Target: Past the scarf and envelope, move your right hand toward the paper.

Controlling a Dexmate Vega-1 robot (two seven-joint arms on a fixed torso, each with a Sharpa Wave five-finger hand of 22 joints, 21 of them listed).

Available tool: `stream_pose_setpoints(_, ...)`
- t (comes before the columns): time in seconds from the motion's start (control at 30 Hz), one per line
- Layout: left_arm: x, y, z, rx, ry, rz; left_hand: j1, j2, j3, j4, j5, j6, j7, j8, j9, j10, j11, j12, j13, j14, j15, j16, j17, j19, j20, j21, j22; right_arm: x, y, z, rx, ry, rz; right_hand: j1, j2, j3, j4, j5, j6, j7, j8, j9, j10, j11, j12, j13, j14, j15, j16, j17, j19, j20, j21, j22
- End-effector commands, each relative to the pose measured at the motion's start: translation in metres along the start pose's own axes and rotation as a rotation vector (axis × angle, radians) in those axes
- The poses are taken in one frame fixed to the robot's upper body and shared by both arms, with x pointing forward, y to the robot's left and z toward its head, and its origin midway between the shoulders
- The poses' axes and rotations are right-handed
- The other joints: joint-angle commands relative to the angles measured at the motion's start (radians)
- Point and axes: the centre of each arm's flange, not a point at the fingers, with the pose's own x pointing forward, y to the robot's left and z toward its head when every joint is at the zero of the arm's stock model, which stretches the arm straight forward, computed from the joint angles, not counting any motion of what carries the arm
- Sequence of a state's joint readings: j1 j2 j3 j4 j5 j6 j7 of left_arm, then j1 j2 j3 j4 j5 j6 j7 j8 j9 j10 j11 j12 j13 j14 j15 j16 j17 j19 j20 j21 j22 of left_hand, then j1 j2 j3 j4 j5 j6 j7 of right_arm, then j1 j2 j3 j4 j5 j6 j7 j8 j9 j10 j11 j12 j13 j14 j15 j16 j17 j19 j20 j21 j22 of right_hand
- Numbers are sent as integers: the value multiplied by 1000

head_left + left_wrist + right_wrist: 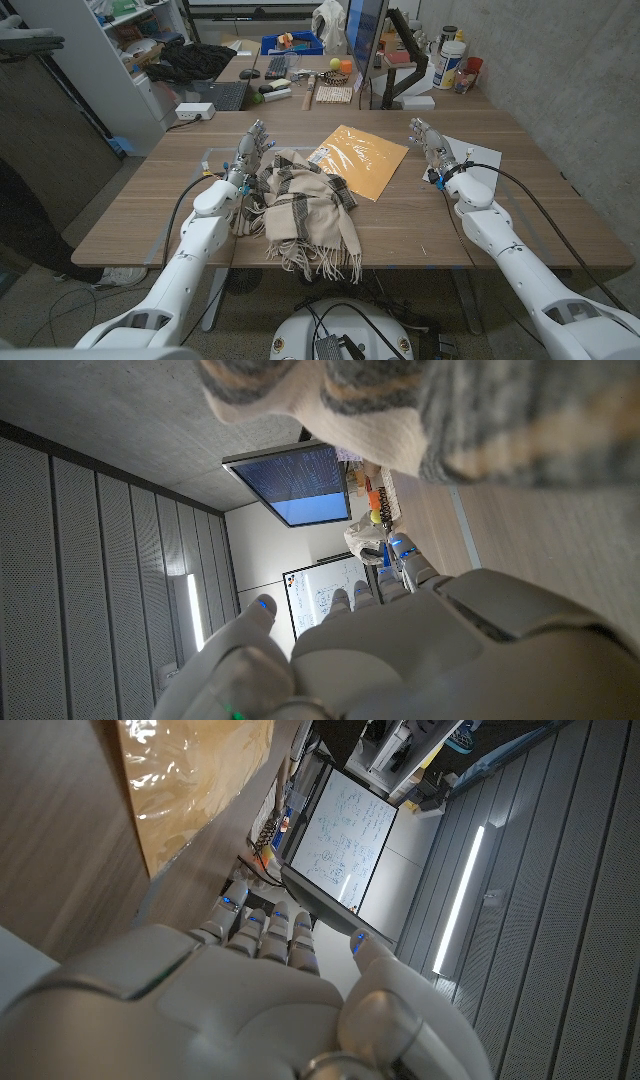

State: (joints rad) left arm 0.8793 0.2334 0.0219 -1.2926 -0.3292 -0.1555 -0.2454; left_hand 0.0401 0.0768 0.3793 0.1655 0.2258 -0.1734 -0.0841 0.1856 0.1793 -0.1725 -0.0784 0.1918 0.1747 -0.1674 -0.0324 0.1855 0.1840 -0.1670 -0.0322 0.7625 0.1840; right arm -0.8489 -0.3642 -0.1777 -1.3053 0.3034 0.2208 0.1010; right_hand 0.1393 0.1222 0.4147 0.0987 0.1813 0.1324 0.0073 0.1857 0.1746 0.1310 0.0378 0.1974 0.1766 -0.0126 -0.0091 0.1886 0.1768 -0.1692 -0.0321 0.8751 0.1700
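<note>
A beige plaid scarf [305, 205] lies crumpled on the wooden table [150, 195], left of centre. A tan padded envelope [358, 158] in clear wrap lies just beyond it. A white sheet of paper [480, 165] sits at the right, partly under my right forearm. My right hand [430, 150] stands over the paper's left edge, fingers apart, holding nothing; the envelope [190, 780] shows beside it in the right wrist view. My left hand [250, 155] is beside the scarf's left edge, fingers extended and empty. The scarf [420, 410] shows close in the left wrist view.
A monitor [365, 45] on an arm stands behind the envelope. Past the table's far edge are a keyboard [222, 95], bottles [447, 65], a blue bin [295, 42] and small tools. A shelf [95, 50] stands at the left.
</note>
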Motion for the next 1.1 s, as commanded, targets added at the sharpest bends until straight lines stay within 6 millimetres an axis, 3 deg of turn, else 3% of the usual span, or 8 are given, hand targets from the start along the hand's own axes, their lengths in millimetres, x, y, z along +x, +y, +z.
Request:
stream_pose_setpoints(0.03,1,1,-1,-4,2,6,2,42,1,0,7,-147,-6,5,4,-157,1,4,5,-198,-10,7,5,-222,-17,1,3,2,-4,10,-103,-22,-10,16,34,1,-9,5,9,-3,6,5,9,0,10,4,1,3,5,-1,-13,-45,-7,3)
stream_pose_setpoints(1.1,-2,2,0,-3,1,11,3,41,-4,-1,8,-143,-5,5,4,-156,0,5,5,-196,-8,7,5,-220,-16,-2,3,11,-14,45,-385,-73,-30,48,40,13,-35,4,30,-5,8,5,21,-3,13,3,12,0,5,-4,4,-46,-18,2)
